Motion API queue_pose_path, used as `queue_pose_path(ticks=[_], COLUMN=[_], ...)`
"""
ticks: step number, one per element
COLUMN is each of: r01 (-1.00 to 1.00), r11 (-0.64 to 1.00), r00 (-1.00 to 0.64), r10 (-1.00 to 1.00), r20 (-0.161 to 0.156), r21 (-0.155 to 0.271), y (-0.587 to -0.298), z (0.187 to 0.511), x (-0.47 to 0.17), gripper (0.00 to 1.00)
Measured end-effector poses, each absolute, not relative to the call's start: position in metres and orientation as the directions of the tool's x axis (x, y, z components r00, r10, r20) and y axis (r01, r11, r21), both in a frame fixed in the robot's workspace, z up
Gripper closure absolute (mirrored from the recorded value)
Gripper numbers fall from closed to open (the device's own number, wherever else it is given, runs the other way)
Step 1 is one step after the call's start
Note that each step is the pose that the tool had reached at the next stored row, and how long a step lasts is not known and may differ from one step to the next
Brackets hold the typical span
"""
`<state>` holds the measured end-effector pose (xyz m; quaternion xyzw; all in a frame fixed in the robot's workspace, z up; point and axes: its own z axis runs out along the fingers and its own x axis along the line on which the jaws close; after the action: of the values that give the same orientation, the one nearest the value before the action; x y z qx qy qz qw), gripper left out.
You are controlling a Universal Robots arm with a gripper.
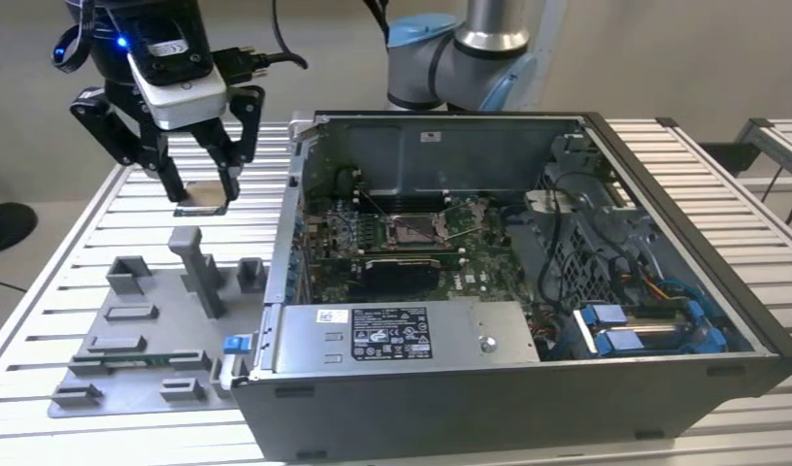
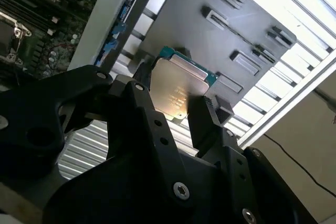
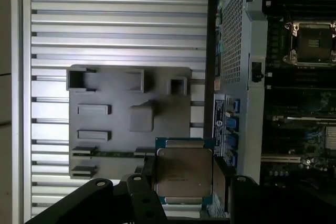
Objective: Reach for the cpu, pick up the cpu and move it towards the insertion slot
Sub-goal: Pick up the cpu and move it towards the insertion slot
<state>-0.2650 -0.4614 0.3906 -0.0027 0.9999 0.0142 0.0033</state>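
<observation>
The cpu (image 1: 203, 198) is a thin square chip with a pale top, lifted off the slatted table and hanging above its far left part. My gripper (image 1: 203, 192) is shut on it, one black finger on each side edge. In both wrist views the cpu (image 2: 177, 88) (image 3: 184, 174) sits flat between the fingers (image 2: 202, 111) (image 3: 148, 174), over the grey fixture plate. The insertion slot (image 1: 410, 230) is the open square socket on the motherboard inside the computer case, well to the exterior view's right of the gripper; it also appears in the first wrist view (image 3: 310, 40).
The open computer case (image 1: 526, 291) stands on the exterior view's right, its left wall (image 1: 290, 204) between gripper and socket. A grey fixture plate (image 1: 124, 340) with upright blocks lies at the near left. The arm's base (image 1: 468, 53) rises behind the case.
</observation>
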Motion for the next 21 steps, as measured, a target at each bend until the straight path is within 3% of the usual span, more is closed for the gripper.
queue_pose_path(ticks=[21], r01=[-0.005], r11=[1.0], r00=[-1.0], r10=[-0.005], r20=[-0.004], r21=[0.028], y=[-0.461], z=[0.391], x=[-0.197], gripper=[1.0])
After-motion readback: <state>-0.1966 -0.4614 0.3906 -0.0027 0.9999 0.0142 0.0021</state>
